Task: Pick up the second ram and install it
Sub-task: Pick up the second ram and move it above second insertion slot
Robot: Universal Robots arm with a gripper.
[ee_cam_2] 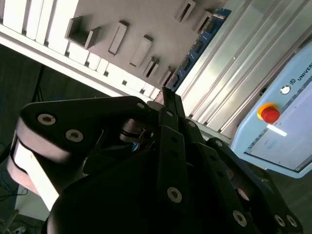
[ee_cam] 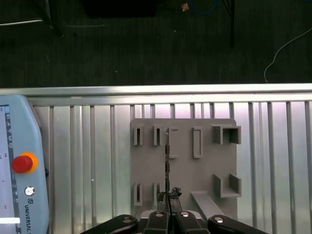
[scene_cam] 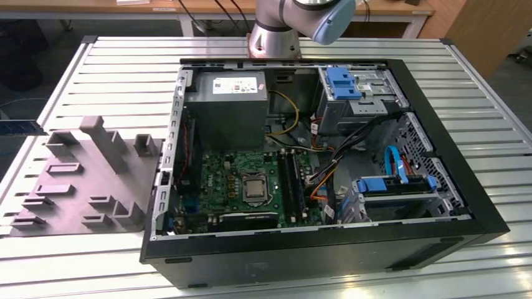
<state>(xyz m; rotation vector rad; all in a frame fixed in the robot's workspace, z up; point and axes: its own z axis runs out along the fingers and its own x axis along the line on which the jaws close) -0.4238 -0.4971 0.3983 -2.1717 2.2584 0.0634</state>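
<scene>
At the exterior view's left edge the second ram [scene_cam: 21,128] hangs level in the air, off the side of the slatted surface [scene_cam: 124,68] and apart from the one grey fixture tray [scene_cam: 83,180] lying there. In the first wrist view the hand [ee_cam: 168,196] is clenched on one end of the stick. The stick runs out edge-on from the fingertips and shows against the tray's slots. In the second wrist view its blue-green board with black chips shows side-on. One teach pendant [ee_cam: 24,131] with one red button [ee_cam: 22,163] sits near the tray. To the exterior view's right of the tray stands one open black computer case [scene_cam: 332,249], and its near wall rises between the tray and the green motherboard [scene_cam: 224,180]. Inside are one grey power supply [scene_cam: 224,106] and the long black memory slots [scene_cam: 288,177]. A bundle of orange and black cables [scene_cam: 324,180] lies just beside those slots. Farther right are two blue drive caddies [scene_cam: 342,81] [scene_cam: 390,187]. The arm [scene_cam: 291,25] rises behind the case.
</scene>
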